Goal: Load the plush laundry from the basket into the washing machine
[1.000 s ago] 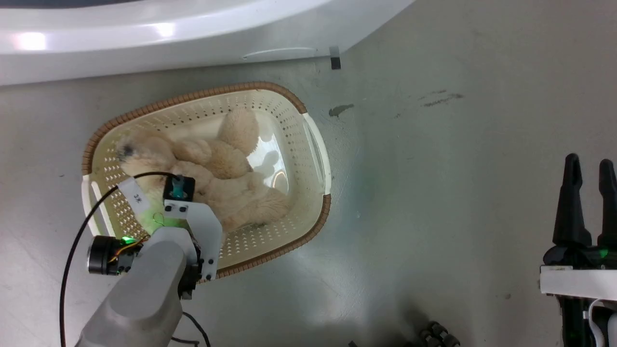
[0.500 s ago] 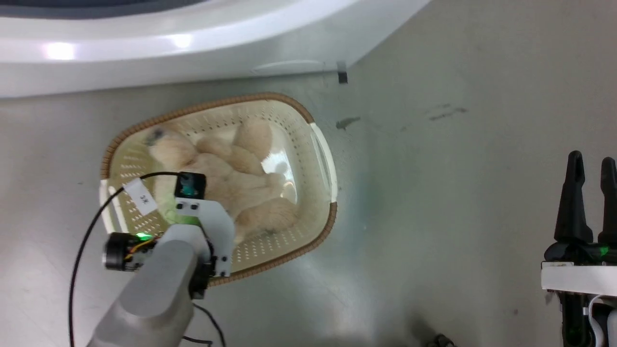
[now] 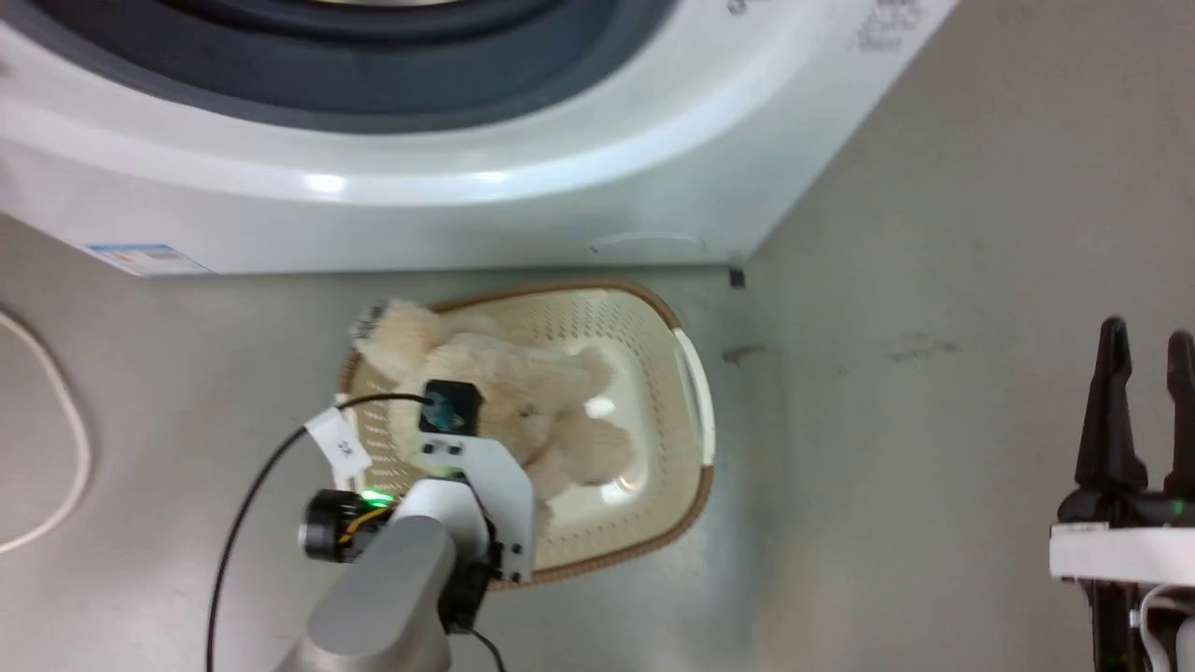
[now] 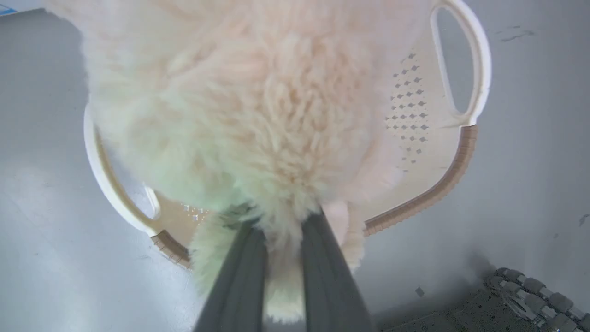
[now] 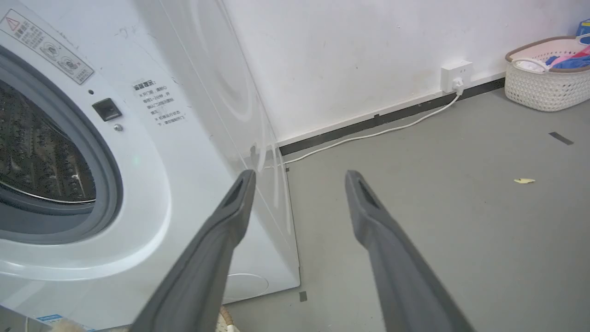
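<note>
The plush laundry [image 3: 504, 373], fluffy and cream-beige, hangs over the basket [image 3: 695, 411] with part of it past the far left rim. My left gripper [image 4: 282, 221] is shut on a tuft of its fur [image 4: 258, 115], and the oval basket [image 4: 463, 147] lies below on the floor. In the head view my left wrist [image 3: 467, 467] covers the grip. The washing machine [image 3: 467, 215] stands just beyond the basket, its grey door seal and steel drum [image 5: 37, 161] showing. My right gripper [image 3: 1146, 336] is at the lower right, open and holding nothing [image 5: 299, 174].
A white cable [image 3: 56, 448] loops on the floor at the left. Beyond the washer's right side there is grey floor, a wall socket [image 5: 454, 76] with its cord, and a second basket of clothes [image 5: 548, 78]. My base's wheels [image 4: 534, 290] sit on the near side of the basket.
The head camera has tilted up, bringing the washer's door opening into view. My left gripper has risen with the plush, which now hangs above the basket floor. The right gripper has risen a little.
</note>
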Motion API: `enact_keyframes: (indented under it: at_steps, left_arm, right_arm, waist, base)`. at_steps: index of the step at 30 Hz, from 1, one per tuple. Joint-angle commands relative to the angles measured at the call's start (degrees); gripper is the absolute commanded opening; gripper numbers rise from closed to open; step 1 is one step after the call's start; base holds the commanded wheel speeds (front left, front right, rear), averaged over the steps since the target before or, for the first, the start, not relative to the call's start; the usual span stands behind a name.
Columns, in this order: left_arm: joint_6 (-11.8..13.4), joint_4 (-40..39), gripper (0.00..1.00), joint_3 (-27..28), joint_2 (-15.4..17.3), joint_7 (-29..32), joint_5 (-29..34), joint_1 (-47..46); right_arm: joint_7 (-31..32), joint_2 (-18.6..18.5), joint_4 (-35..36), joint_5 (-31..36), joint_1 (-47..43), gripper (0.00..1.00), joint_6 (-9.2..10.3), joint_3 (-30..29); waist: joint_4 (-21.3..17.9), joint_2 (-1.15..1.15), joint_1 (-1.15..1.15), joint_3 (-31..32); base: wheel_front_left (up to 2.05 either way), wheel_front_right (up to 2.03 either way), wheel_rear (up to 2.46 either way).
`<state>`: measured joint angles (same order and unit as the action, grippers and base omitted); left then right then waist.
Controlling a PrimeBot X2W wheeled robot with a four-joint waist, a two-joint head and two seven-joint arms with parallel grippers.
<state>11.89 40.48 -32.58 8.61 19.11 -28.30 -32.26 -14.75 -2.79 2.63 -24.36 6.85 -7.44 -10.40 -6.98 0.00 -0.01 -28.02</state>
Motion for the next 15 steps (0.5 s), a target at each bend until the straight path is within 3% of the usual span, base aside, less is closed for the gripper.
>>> enact_keyframes:
  at_steps: [1, 15]
  left_arm:
    - [-0.65, -0.36, 0.0, -0.22, -0.64, -1.22, -0.32, 0.73]
    - [-3.18, -6.25, 0.0, -0.8, -2.36, -12.43, -1.38, 5.27]
  right_arm:
    - [-0.25, -0.09, -0.28, 0.62, -1.07, 1.0, -0.05, -0.08]
    - [-0.25, -0.09, -1.33, 2.21, -5.35, 1.0, -0.05, -1.04]
  waist:
    - [2.56, 0.0, 0.01, 3.29]
    - [7.29, 0.0, 0.01, 13.47]
  base:
    - [0.0, 0.0, 0.0]
    - [0.0, 0.0, 0.0]
